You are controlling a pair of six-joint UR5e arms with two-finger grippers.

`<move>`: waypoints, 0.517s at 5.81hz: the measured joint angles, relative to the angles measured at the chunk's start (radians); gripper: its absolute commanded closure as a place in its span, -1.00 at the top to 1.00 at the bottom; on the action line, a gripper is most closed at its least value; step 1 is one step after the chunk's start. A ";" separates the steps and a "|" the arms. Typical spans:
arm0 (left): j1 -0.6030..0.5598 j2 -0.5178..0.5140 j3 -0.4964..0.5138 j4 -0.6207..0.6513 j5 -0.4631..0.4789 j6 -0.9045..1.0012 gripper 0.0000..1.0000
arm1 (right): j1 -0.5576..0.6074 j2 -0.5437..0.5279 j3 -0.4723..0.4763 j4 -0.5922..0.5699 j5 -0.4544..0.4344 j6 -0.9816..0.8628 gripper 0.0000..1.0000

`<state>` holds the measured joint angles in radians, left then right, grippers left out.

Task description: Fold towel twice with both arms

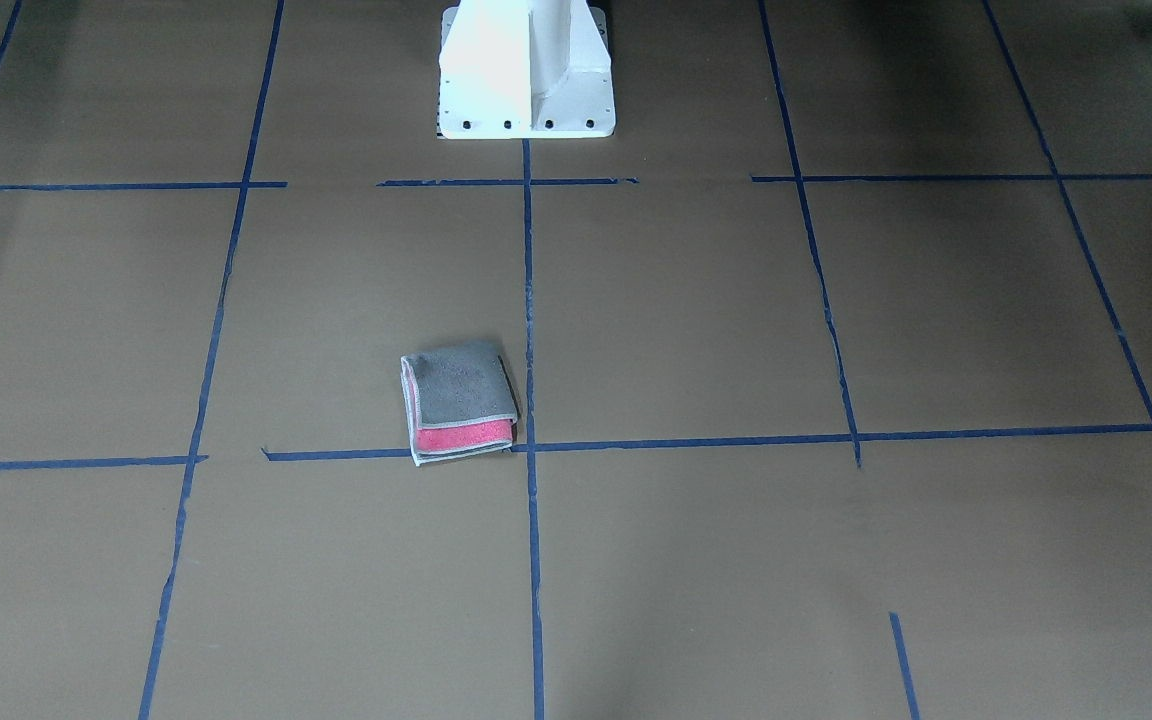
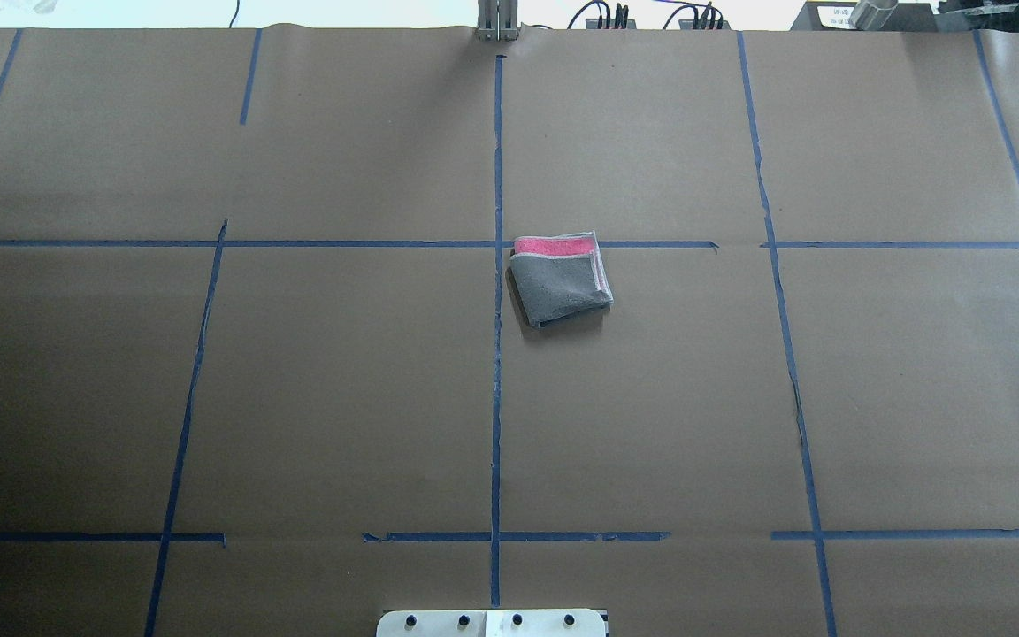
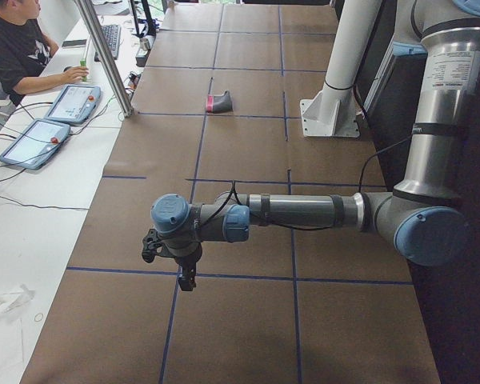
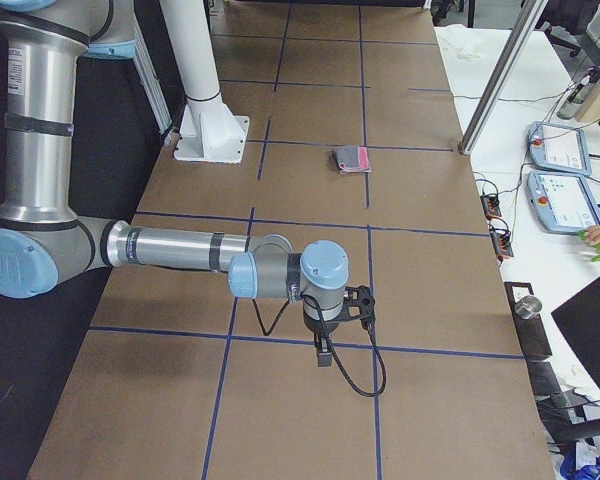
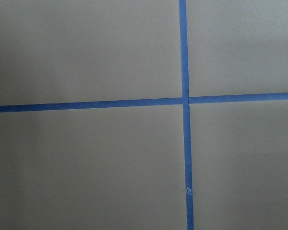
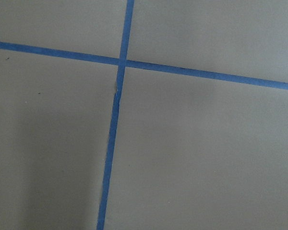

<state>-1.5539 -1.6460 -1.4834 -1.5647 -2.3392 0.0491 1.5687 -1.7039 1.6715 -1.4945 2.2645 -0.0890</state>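
Observation:
The towel (image 1: 458, 400) lies folded into a small square near the table's middle, grey face up with a pink strip along one edge. It also shows in the overhead view (image 2: 560, 279) and small in both side views (image 3: 218, 102) (image 4: 352, 160). Both arms are far from it, out over the table's ends. The left gripper (image 3: 187, 278) shows only in the exterior left view and the right gripper (image 4: 323, 354) only in the exterior right view; I cannot tell whether either is open or shut. Nothing hangs from either. Both wrist views show only brown paper and blue tape.
The white pedestal base (image 1: 526, 80) stands at the robot's edge of the table (image 2: 492, 624). Blue tape lines (image 1: 529, 300) grid the brown paper. An operator (image 3: 16, 48) sits with tablets (image 3: 72, 104) at a side desk beyond a metal post (image 3: 104, 56).

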 measured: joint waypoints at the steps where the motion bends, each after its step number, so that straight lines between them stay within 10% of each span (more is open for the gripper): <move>1: 0.000 0.000 0.000 0.000 0.000 0.000 1.00 | 0.000 0.000 -0.002 -0.001 0.006 0.001 1.00; 3: 0.000 0.000 0.001 0.000 0.001 0.000 1.00 | 0.000 0.008 0.000 -0.044 0.019 0.007 1.00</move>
